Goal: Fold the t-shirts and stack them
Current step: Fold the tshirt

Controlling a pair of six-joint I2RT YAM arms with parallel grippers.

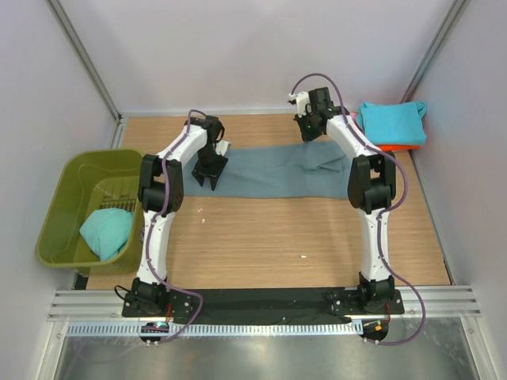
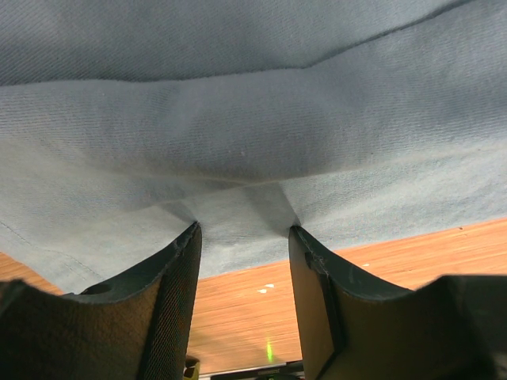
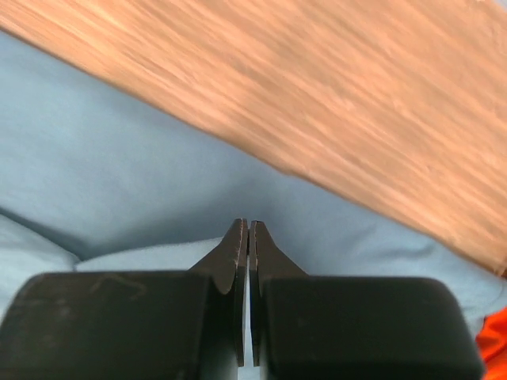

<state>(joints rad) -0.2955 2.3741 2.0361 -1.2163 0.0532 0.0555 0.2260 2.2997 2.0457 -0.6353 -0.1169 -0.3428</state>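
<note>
The grey tee [image 1: 269,170] lies folded into a long strip across the upper middle of the tabletop [image 1: 277,237]. My left claw [image 2: 244,229] sits at the strip's left end, jaws wide, with a pucker of cloth rising between them. My right claw [image 3: 248,226] is at the strip's upper edge toward the right, jaws pressed together; I cannot tell whether any cloth is pinched in there.

The tee looks soft, limp and light. I expect it will sag and drag rather than hold shape, so I would take hold at the end corners, through all layers, and lift both evenly.

At upper right a folded turquoise tee [image 1: 390,120] rests on an orange one [image 1: 396,147]. Another turquoise tee [image 1: 107,232] is crumpled in the tub [image 1: 59,229] at left
</note>
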